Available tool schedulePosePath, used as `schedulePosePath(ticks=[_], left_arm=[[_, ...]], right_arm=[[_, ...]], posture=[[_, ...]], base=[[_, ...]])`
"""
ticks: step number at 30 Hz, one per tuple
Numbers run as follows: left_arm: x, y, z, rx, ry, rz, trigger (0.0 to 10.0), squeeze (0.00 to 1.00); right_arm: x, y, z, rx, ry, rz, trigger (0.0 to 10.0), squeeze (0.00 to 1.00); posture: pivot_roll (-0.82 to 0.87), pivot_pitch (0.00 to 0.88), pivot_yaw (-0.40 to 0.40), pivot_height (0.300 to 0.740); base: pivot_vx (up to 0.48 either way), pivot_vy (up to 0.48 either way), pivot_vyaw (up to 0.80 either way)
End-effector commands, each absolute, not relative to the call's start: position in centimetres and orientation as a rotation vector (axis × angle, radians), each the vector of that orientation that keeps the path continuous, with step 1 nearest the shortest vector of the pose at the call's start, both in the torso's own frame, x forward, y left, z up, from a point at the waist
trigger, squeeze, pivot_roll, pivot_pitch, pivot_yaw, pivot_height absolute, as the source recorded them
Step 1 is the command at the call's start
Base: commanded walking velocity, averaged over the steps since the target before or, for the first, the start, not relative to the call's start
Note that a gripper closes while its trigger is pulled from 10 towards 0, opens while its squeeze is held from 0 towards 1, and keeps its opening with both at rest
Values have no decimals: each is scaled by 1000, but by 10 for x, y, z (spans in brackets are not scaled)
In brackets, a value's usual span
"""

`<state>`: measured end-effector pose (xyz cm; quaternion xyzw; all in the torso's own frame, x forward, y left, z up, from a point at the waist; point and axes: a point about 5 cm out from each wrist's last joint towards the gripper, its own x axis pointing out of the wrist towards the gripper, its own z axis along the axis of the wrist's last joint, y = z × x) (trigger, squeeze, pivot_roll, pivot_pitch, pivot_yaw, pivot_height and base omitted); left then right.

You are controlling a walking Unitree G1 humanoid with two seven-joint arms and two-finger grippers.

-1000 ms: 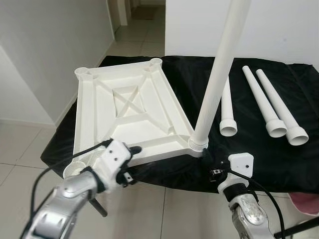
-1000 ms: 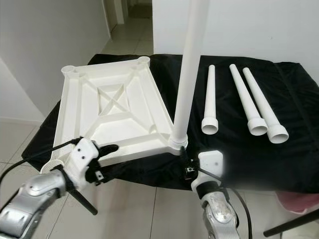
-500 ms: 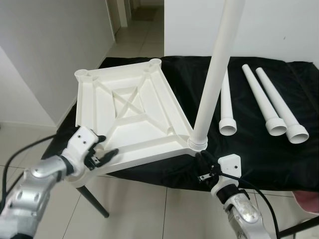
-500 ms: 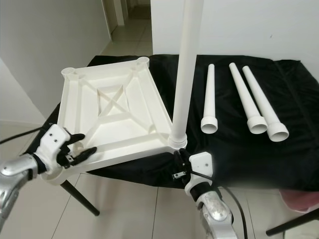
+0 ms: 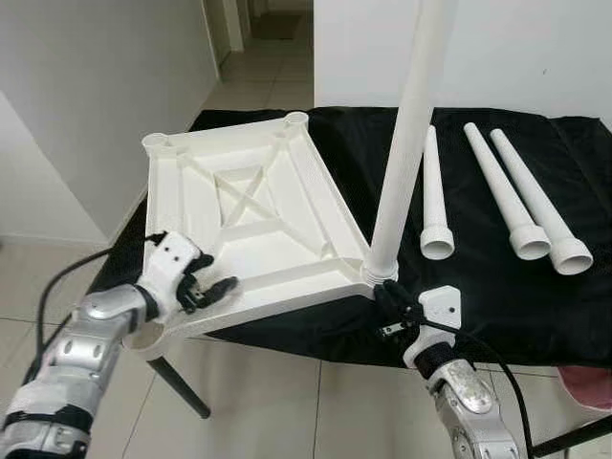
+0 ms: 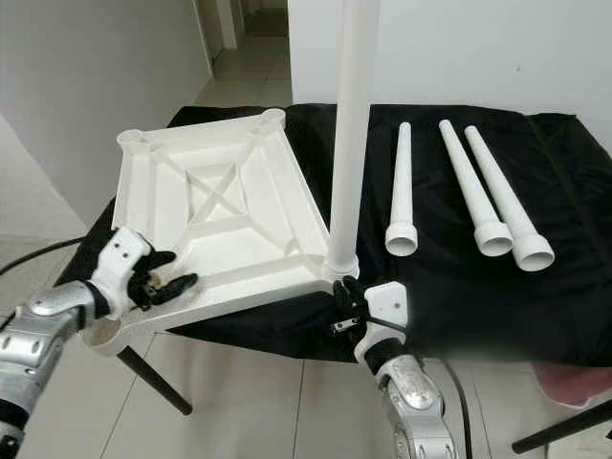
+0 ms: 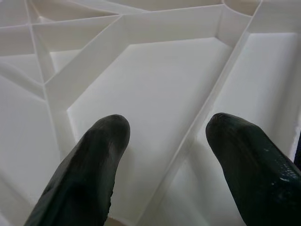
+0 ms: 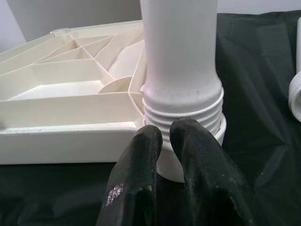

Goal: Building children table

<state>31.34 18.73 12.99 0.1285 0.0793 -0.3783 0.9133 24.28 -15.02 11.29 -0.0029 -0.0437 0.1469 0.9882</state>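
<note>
The white tabletop (image 5: 287,278) lies upside down on the black cloth, its ribbed underside facing up. One white leg (image 5: 406,134) stands upright, screwed into the near right corner socket (image 8: 188,141). Three loose legs (image 5: 435,206) (image 5: 502,196) (image 5: 540,206) lie side by side on the cloth to the right. My left gripper (image 5: 216,273) is open above the near left part of the tabletop, its fingers either side of a rib (image 7: 197,122). My right gripper (image 5: 384,295) is shut and empty, its tips right in front of the leg's threaded base (image 8: 181,106).
The black cloth (image 5: 497,306) covers a low table with a black leg (image 5: 182,387) showing below its front edge. Pale tiled floor (image 5: 277,402) lies in front. White walls stand behind and to the left, with a corridor (image 5: 263,57) beyond.
My left gripper has moved left along the tabletop's near edge and in over its ribs. My right gripper has come closer to the upright leg's base.
</note>
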Motion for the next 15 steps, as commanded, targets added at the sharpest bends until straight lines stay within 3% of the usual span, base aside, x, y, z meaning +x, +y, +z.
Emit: schedulePosePath(ticks=[1,9,15], left_arm=[[305,175,127,216,187,-966,10000,0],[303,154,119,175,189,-1011,10000,0],[318,138,115,195,198,-921,10000,0]], right_arm=[[240,-149,107,11,-76,267,10000,0],[238,-148,106,29,-79,232,10000,0],[245,-148,111,22,-102,218,10000,0]], posture=[[-94,35,121,740],[-115,32,125,740],[-117,37,128,740]], base=[[0,0,0],[0,0,0],[0,0,0]])
